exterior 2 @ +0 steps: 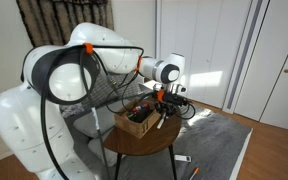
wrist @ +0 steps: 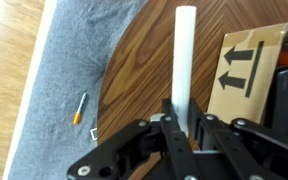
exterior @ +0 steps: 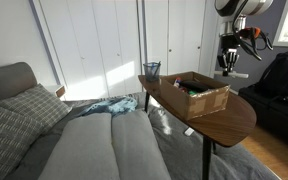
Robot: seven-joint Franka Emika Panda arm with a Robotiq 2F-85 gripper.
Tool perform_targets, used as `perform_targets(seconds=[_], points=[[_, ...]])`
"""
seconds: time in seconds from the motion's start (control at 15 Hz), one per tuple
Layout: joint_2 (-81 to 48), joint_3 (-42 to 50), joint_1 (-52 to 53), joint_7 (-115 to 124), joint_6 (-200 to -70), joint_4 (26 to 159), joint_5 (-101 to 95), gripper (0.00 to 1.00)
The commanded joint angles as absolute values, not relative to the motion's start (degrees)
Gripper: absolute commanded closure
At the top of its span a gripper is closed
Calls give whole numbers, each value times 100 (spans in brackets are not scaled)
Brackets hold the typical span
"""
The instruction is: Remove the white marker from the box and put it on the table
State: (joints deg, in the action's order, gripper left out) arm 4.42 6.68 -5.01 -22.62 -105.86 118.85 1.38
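My gripper (wrist: 181, 118) is shut on the white marker (wrist: 182, 60), which sticks out from between the fingers over the dark-brown wooden table (wrist: 139, 70). The tan cardboard box (wrist: 249, 70) with black arrows lies just to the right of the marker in the wrist view. In an exterior view the gripper (exterior: 227, 62) hangs above the table's (exterior: 224, 118) far end, behind the box (exterior: 200, 93). In an exterior view the gripper (exterior 2: 164, 103) is right of the box (exterior 2: 139, 121), above the table (exterior 2: 144, 143); the marker (exterior 2: 162, 121) shows faintly below it.
A dark wire-mesh cup (exterior: 151, 70) stands at the table's end. The grey couch (exterior: 74, 140) with cushions lies alongside. An orange pen (wrist: 80, 107) lies on the grey rug (wrist: 64, 80) below the table edge. Items remain inside the box.
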Motion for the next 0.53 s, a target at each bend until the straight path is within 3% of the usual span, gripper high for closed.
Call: perform_targets(seconds=[0.0,0.47], points=[[396,714,-544,-2419,-11756,12149,148,96],[355,585,-497,-1522,-12794,12854,-217,96]])
